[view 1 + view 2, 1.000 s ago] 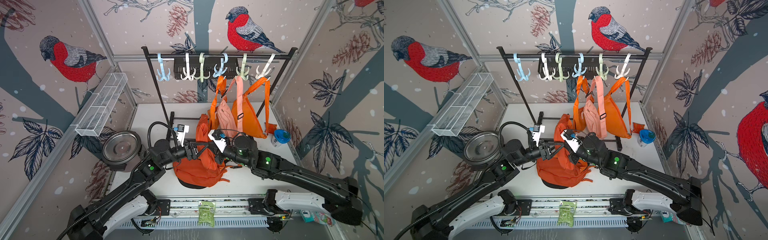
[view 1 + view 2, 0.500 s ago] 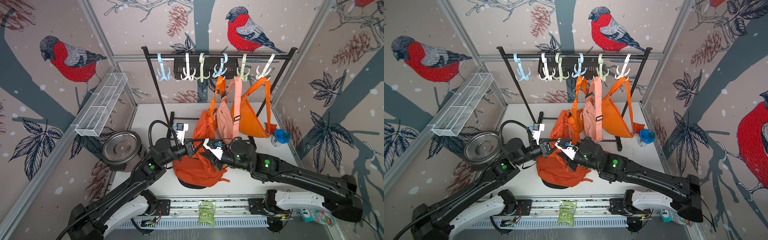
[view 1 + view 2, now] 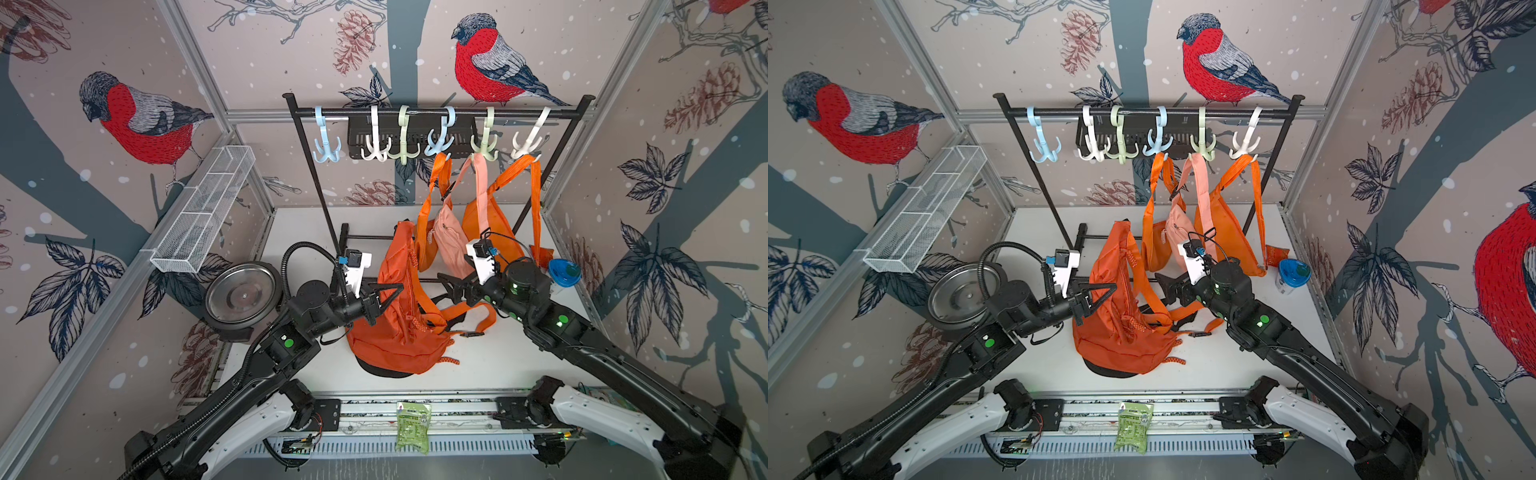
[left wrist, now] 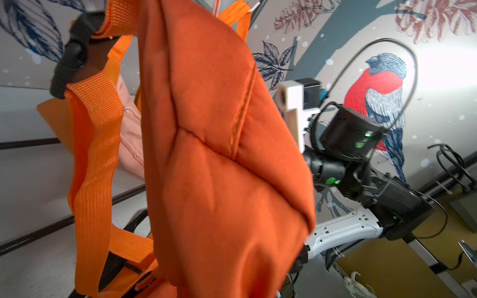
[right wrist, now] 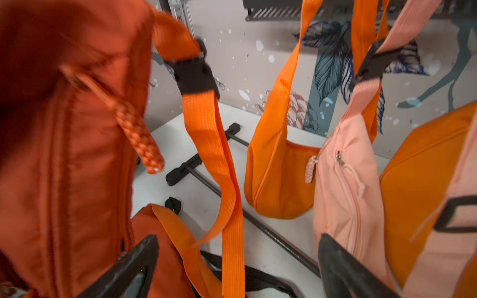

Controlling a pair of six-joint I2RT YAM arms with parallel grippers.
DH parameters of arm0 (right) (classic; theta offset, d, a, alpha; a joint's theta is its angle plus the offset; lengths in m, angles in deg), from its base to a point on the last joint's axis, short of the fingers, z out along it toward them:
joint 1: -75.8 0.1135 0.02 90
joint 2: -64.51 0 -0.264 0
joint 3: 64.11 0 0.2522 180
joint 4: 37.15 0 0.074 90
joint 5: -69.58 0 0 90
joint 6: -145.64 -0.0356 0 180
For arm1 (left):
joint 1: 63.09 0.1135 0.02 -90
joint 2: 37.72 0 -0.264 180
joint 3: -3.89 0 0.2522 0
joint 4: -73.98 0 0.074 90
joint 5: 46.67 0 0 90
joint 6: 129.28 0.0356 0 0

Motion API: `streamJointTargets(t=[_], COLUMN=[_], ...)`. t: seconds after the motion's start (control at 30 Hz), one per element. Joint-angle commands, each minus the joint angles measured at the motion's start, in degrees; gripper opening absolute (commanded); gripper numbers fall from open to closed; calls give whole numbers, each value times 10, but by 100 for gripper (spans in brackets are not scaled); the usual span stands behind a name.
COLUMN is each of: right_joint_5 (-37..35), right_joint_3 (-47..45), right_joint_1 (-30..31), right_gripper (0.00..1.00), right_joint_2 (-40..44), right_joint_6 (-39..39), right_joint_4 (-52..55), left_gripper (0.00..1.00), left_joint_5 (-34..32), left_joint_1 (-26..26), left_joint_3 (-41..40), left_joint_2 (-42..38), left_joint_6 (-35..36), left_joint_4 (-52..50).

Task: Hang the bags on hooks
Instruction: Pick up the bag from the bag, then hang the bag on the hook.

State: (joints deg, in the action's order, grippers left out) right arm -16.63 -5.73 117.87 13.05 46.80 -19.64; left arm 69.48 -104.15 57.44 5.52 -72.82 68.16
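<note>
On the tabletop (image 3: 511,361), the orange backpack (image 3: 395,336) looks light and floppy, with the left claw (image 3: 397,287) pinched on its side fabric. Right claw (image 3: 446,284) gapes empty; the bag's webbing strap (image 5: 214,154) seems the surer hold.

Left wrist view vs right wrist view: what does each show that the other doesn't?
Left wrist only: the right arm's black wrist with its white camera mount, and the red bullfinch mural. Right wrist only: the open right hand and the braided orange zipper pull. Both: the dark orange nylon backpack, its orange webbing strap with black buckle, the pale pink fabric sling bag, the black rack base bars and the white tabletop.
</note>
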Motion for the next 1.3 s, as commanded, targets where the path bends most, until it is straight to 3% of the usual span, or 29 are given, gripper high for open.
streamJointTargets(t=[0.0, 0.2, 0.43, 0.63, 0.73, 0.8, 0.87, 0.93, 1.0, 1.27], right_joint_5=[66, 91, 37, 106, 133, 147, 137, 127, 113, 58], right_joint_3=[-18, -46, -62, -74, -61, -53, -47, -45, -48, -8], right_joint_1=[-4, -2, -12, -27, -30, -31, -33, -37, -42, -56], right_gripper=[100, 100, 100, 100, 94, 75, 34, 13, 6, 4], right_joint_2=[6, 33, 7, -40, -65, -77, -84, -83, -73, -41], right_joint_6=[-14, 10, 4, -2, 1, 3, -2, -7, -14, -29], right_joint_4=[-44, -80, -113, -162, -160, -158, -156, -156, -158, -151], left_gripper=[0, 0, 0, 0, 0, 0, 0, 0, 0, 0], left_joint_5=[90, 149, 177, 179, 177, 176, 171, 154, 104, -44], left_joint_1=[1, 1, 1, 1, 1, 1, 1, 0, 1, 1], left_joint_3=[25, 65, 80, 79, 76, 73, 70, 66, 60, 4], left_joint_2=[-1, 2, 0, -15, -21, -26, -33, -44, -64, -157], left_joint_6=[47, 86, 91, 87, 87, 87, 89, 97, 100, 86], left_joint_4=[-2, -48, -58, -57, -60, -61, -66, -77, -99, -84])
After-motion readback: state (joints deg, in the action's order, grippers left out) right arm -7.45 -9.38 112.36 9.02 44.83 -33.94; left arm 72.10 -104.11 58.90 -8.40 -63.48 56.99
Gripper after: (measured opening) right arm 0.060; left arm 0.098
